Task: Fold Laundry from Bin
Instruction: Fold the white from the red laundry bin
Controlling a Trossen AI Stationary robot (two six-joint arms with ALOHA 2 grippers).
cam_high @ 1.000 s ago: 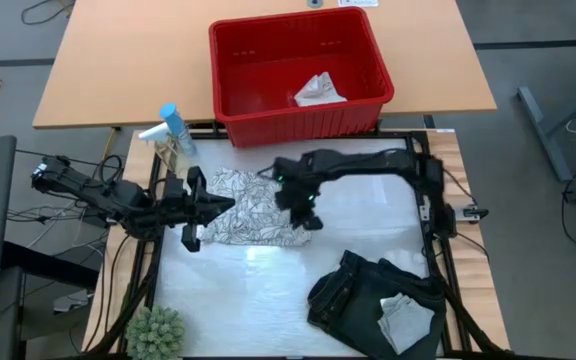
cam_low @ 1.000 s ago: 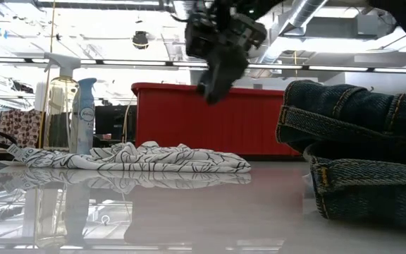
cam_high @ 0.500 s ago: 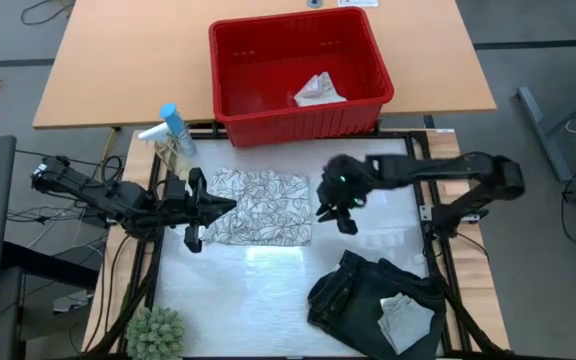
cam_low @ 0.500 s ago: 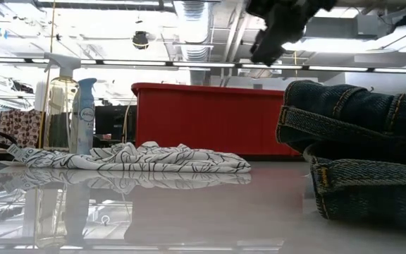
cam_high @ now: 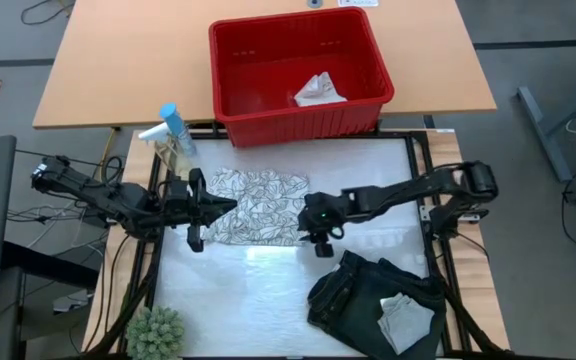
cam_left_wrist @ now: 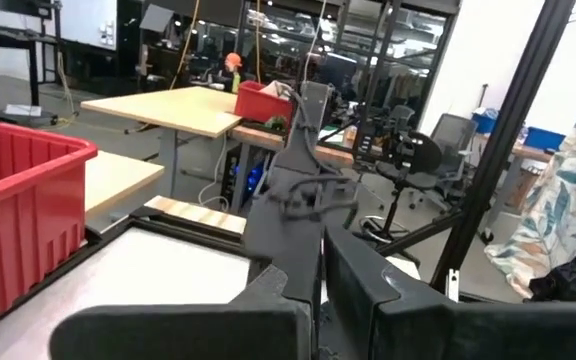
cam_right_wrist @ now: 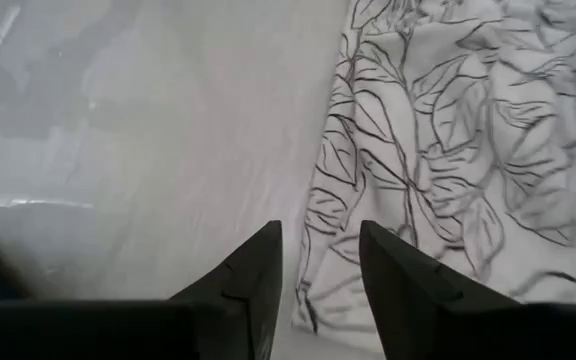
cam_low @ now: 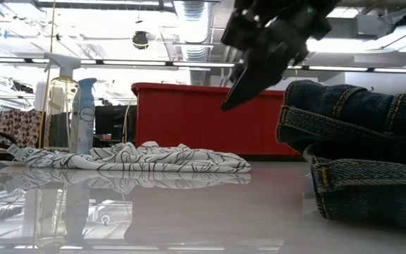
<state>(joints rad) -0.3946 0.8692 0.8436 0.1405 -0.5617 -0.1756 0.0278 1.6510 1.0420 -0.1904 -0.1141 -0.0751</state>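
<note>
- White-grey leaf-patterned cloth (cam_high: 256,206) lies spread on the table, between my two grippers, just in front of the red bin (cam_high: 298,72).
- My right gripper (cam_high: 320,238) hangs over the cloth's near right corner. In the right wrist view the cloth's edge (cam_right_wrist: 438,150) runs directly ahead of my fingertips (cam_right_wrist: 258,265), with bare table beside it.
- Right jaws stand partly open, a clear gap between them, nothing held. In the low view that gripper (cam_low: 235,99) is above the table, not touching the cloth (cam_low: 139,159).
- My left gripper (cam_high: 196,210) is held level, well above the cloth; its jaws are closed. No fold of cloth is pinched in them.
- Long axis of the cloth runs left to right, from one gripper to the other. The right arm is nearer the free right edge, so I judge that corner to be the coming grasp, reached by a short drop.
- Other laundry: a small whitish cloth (cam_high: 318,90) is in the bin; the dark garment (cam_high: 373,300) lies folded at the near right of the table, with a pale folded piece (cam_high: 406,318) on it.
</note>
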